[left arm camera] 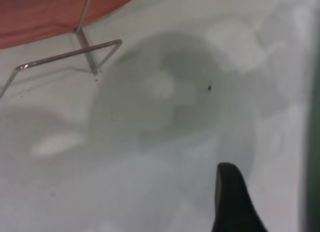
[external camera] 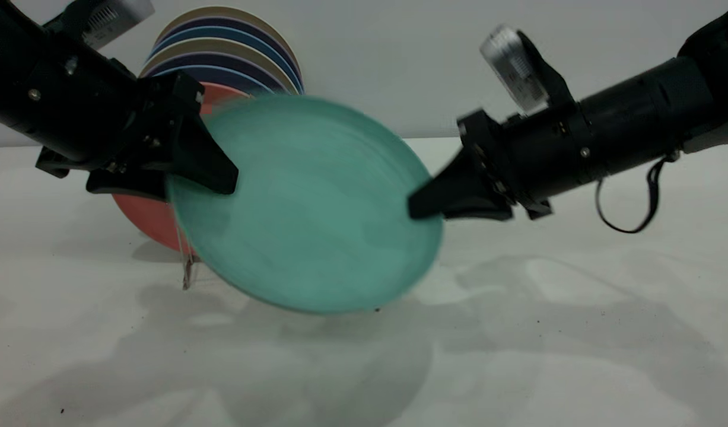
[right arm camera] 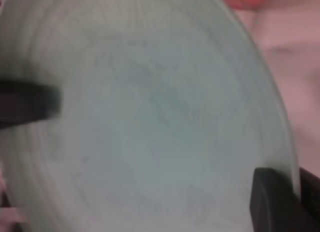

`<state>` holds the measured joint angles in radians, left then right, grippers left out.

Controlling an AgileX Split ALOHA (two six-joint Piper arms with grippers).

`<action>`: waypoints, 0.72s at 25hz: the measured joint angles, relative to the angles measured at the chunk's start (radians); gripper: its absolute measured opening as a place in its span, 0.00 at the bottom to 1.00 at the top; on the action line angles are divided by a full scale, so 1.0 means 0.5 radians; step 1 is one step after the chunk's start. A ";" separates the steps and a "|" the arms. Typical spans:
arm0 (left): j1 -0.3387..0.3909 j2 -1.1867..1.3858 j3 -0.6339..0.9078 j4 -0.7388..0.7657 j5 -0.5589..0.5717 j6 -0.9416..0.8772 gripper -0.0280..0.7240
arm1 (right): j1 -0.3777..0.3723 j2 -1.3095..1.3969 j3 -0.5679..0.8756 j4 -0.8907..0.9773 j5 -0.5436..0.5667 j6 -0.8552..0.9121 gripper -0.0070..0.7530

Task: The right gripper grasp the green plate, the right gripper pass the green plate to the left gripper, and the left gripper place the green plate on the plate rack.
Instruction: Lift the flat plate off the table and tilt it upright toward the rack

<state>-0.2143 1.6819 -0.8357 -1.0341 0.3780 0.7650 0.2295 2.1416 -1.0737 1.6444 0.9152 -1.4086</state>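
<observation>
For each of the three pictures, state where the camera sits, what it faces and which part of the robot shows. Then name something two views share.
Exterior: low at the table, facing both arms; left gripper and right gripper each at the green plate rim.
Left wrist: looks down at the table, plate rack and salmon plate; one fingertip shows.
Right wrist: faces the green plate; finger shows.
Shared: green plate in the exterior and right wrist views.

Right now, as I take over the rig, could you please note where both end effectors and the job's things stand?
Left end effector: open around the large round teal-green plastic plate at its left rim.
Right end effector: at the plate's right rim; whether it grips is unclear.
The plate hangs tilted above the white table, in front of the thin silver wire plate rack, which holds a salmon-pink plate.
Done: pickup, handover underway.
Left: left grips, right lets go, left racks the plate.
</observation>
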 joint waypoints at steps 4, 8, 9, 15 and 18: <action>0.000 0.000 -0.001 -0.135 0.000 0.046 0.59 | 0.000 0.000 0.000 0.115 0.157 -0.032 0.06; 0.000 -0.002 -0.003 -0.305 0.003 0.170 0.35 | 0.000 0.000 0.004 0.143 0.152 -0.086 0.10; 0.000 -0.002 -0.005 -0.341 0.020 0.208 0.26 | 0.000 0.000 0.004 0.143 0.130 -0.112 0.13; -0.013 0.000 -0.012 -0.313 -0.112 0.444 0.21 | -0.024 0.000 0.008 0.145 -0.005 -0.185 0.62; -0.013 0.000 -0.012 -0.162 -0.242 0.508 0.21 | -0.117 0.000 0.008 0.079 -0.035 -0.165 0.87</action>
<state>-0.2209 1.6821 -0.8419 -1.1153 0.2569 1.0192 0.1709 2.1416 -1.0699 1.6841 0.8976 -1.4911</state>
